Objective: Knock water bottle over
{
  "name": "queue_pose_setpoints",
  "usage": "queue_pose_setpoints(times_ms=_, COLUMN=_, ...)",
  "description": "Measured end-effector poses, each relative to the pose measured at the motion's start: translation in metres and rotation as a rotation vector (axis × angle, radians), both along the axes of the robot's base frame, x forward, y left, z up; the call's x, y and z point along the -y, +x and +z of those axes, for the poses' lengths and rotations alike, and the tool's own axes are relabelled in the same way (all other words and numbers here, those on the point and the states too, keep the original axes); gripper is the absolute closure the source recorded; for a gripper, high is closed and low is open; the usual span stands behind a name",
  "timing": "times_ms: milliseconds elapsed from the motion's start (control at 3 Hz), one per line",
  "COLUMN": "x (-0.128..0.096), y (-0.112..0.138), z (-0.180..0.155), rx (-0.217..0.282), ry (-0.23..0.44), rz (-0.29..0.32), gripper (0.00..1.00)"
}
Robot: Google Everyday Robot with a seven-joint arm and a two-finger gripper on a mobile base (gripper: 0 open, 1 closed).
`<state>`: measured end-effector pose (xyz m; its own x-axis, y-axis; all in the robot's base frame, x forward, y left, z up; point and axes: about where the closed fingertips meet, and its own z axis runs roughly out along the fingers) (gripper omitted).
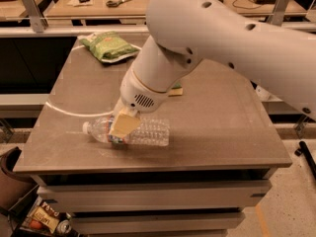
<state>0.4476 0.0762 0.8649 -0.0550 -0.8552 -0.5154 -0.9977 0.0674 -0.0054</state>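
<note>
- One water bottle (148, 131) lies on its side near the front left of the surface (217, 122), with its white cap pointing left.
- Pincer (123, 124) sits over the bottle's label band and hides part of it; whether it is open or closed cannot be told.
- Green snack bag (108, 46) lies at the far left corner, well apart.

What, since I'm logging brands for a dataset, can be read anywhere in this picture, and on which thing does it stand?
No text can be quoted with confidence.
water bottle, lying on its side under the gripper: label band too blurred to read.
green snack bag at the table's far edge: print too small.
carton on the floor, lower left: letters show, but unreadable.
</note>
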Motion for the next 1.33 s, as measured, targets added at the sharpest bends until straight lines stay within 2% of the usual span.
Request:
queue_pose_setpoints(times_ms=667, x=-0.0009, y=-0.0022, z=0.0032, rx=0.008, ry=-0.001, rz=0.003, gripper=0.12)
queue_pose_setpoints(times_ms=1000, x=-0.0013, y=-0.0031, z=0.0046, rx=0.011, ry=-0.002, rz=0.004, gripper=0.00)
queue_pose_setpoints(times_ms=1333, x=-0.0014, y=-0.0032, z=0.0047, rx=0.011, ry=-0.002, rz=0.004, gripper=0.00)
